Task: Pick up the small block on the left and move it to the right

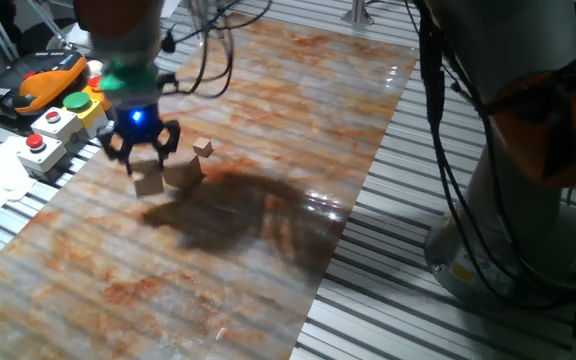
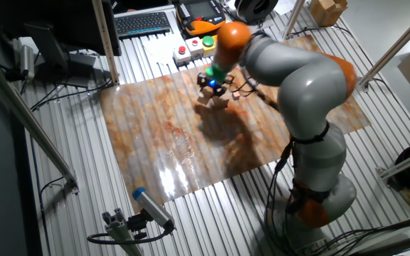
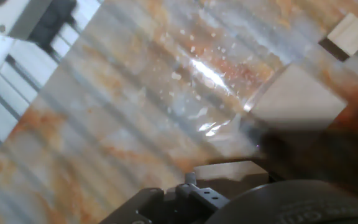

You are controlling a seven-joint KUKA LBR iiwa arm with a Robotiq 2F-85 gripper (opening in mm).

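Observation:
The small block [image 1: 148, 182] is a pale tan cube, left of the largest, darker brown cube [image 1: 184, 172] and the tiny brown cube [image 1: 203, 149]. My gripper [image 1: 144, 158] is right at the small block with its fingers spread about the block's width apart; they do not clearly show whether they touch or hold it, and I can't tell whether it is lifted off the board. In the hand view the small block [image 3: 229, 170] lies low in the frame close to the hand, with the largest cube [image 3: 297, 99] and the tiny cube [image 3: 350, 34] beyond. In the other fixed view the gripper [image 2: 212, 85] is right at the small block [image 2: 203, 102].
A button box [image 1: 53, 125] and an orange-black pendant [image 1: 33, 85] sit off the board's left edge. The marbled board [image 1: 268, 240] stretches to the right of the cubes. The arm's base [image 1: 528, 200] stands at the far right on the slatted table.

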